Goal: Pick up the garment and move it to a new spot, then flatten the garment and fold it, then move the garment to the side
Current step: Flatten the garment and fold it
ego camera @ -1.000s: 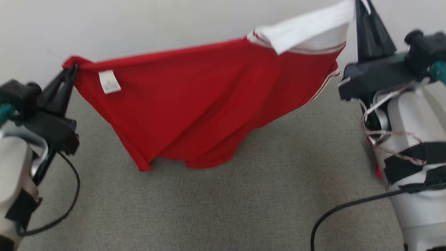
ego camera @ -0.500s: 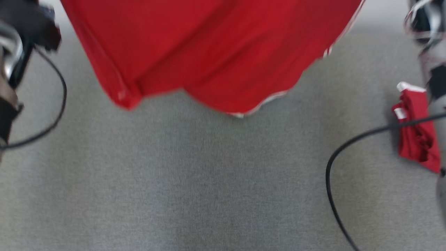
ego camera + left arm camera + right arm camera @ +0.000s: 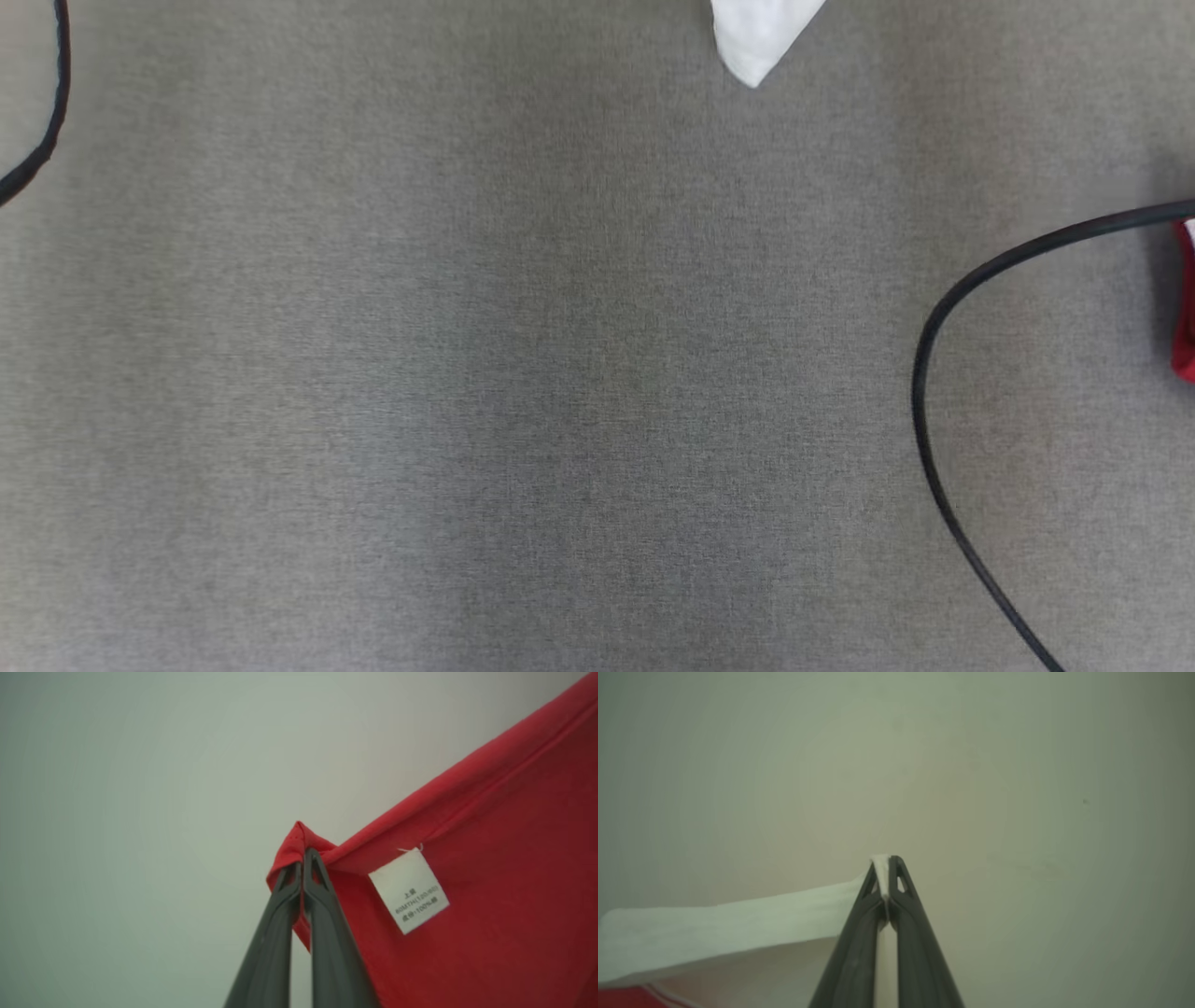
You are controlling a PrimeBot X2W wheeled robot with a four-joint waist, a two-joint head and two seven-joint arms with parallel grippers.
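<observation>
Wrist views: left jaws grip the garment [image 3: 490,882] corner, right jaws its white edge [image 3: 738,924]; shallow bites may slip

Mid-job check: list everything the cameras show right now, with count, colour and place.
garment: one, red with a white band, hanging in the air between the two claws
label: one, white, sewn near the garment's red corner
red cloth: one, red, right edge of the head view, mostly cut off
surface: one, grey fabric, below the robot
wall: one, pale, behind the garment
cables: two, black, one at the head view's upper left, one curving at its right
left claw: one, dark, shut on the garment's red corner
right claw: one, dark, shut on the garment's white band
</observation>
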